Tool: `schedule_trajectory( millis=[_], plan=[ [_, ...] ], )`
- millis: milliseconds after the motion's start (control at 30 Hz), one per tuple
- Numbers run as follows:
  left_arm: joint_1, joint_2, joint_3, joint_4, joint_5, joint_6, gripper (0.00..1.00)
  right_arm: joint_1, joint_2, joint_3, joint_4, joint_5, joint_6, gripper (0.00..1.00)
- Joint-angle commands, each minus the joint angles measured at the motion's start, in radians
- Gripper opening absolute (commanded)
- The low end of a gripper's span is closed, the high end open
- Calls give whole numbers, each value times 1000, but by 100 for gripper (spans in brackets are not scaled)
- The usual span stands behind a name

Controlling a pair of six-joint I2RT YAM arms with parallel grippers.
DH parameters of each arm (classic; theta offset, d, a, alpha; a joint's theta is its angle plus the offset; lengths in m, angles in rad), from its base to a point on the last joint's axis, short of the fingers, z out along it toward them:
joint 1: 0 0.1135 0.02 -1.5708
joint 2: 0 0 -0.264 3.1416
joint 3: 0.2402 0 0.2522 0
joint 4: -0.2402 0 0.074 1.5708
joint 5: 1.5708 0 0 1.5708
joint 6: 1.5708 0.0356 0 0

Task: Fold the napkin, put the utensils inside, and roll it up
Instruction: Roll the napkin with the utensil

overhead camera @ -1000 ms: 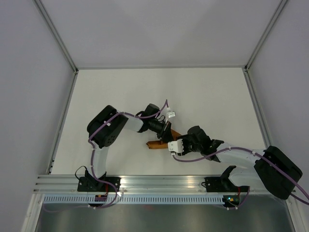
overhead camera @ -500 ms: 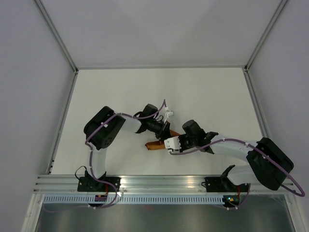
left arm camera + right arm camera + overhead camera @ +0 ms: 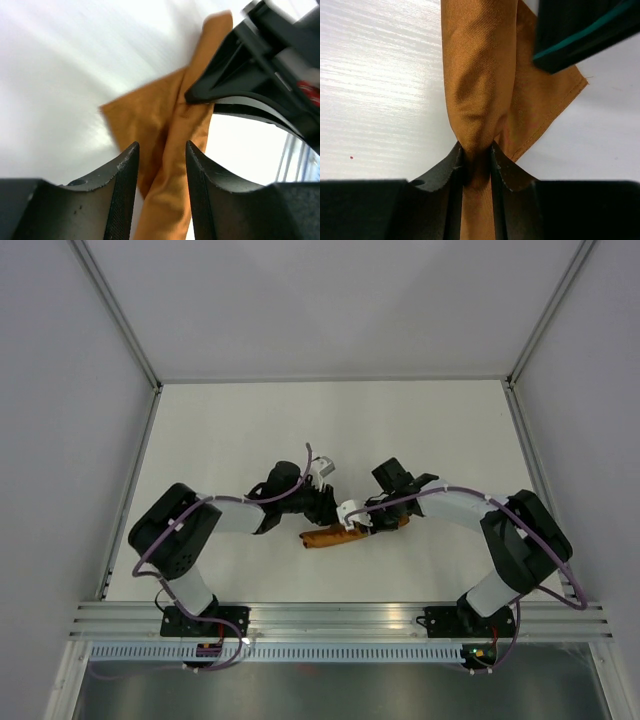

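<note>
both arms have shifted left; right gripper (image 3: 476, 152) pinches the limp napkin (image 3: 330, 537) partway along its bunched length, the best hold; left gripper (image 3: 161, 146) stands open.

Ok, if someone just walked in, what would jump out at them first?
The rust-brown napkin, bunched into a narrow roll on the near half of the white table. The right pincer is clamped on its cloth, while the left pincer stands open over it from the other side.
</note>
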Motion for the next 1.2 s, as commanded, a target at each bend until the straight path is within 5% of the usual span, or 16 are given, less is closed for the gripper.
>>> schedule_trajectory(
  millis=[0,233,433,700,767,1167],
  plan=[
    [7,-155,-113,257,-235,-35,48,-32,141,46,-244,-47,-71,12],
    [-13,-494,-371,404,-570,91,50,-94,337,272,-497,-128,-146,12],
    [-189,-603,-330,248,-712,413,51,-107,482,425,-619,-145,-148,13],
    [-479,-418,-273,237,-924,697,54,-118,568,516,-649,-146,-122,13],
    [-523,-332,-244,247,-941,743,71,-118,581,521,-653,-142,-117,13],
    [-571,-33,-136,310,-880,855,71,-124,608,548,-668,-134,-94,14]
  ],
)
